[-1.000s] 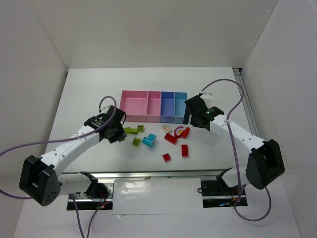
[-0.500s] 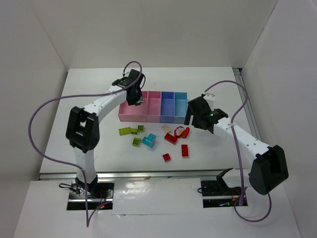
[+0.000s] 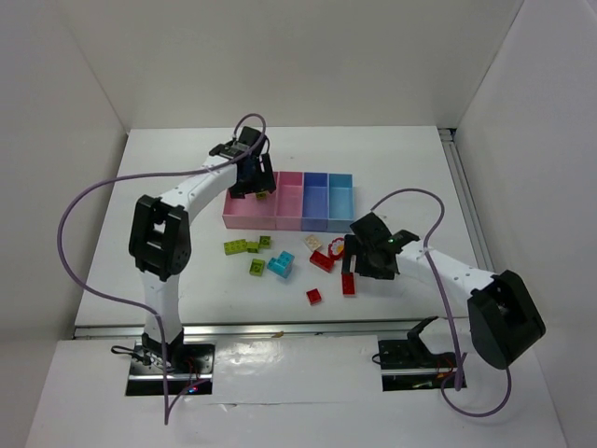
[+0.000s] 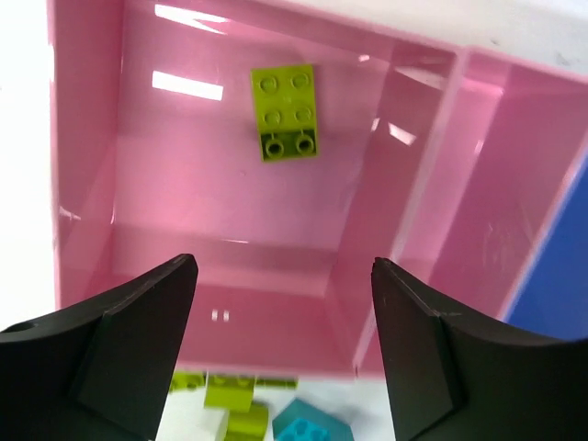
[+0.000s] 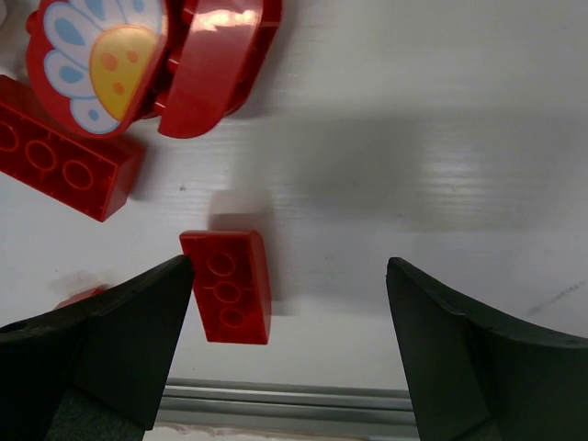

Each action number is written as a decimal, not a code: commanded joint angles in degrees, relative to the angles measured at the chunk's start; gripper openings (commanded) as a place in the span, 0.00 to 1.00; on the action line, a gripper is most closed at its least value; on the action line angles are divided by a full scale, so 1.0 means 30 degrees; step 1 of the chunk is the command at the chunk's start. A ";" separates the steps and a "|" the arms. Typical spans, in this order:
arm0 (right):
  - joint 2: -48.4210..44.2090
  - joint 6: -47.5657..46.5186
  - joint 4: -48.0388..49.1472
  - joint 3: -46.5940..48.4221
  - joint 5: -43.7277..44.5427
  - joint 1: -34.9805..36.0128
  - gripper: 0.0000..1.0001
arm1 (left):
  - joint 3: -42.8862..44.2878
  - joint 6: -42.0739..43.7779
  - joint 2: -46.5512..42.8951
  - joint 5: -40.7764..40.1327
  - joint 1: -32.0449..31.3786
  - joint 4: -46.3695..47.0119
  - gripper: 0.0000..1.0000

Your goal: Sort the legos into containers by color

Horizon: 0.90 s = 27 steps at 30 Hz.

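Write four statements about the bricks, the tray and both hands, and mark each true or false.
1. A lime green brick lies in the big pink compartment. True.
2. The left hand grips a cyan brick. False: it is open and holds nothing; the cyan brick lies on the table.
3. The right hand hangs open above a small red brick. True.
4. Every red brick has been sorted away. False: the flower-printed red piece and others lie on the table.
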 commanded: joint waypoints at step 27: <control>-0.0179 -0.1408 0.0240 0.1334 -0.2385 0.2663 0.99 | -0.5768 0.1445 -0.9005 0.0496 -0.0460 -0.0784 0.86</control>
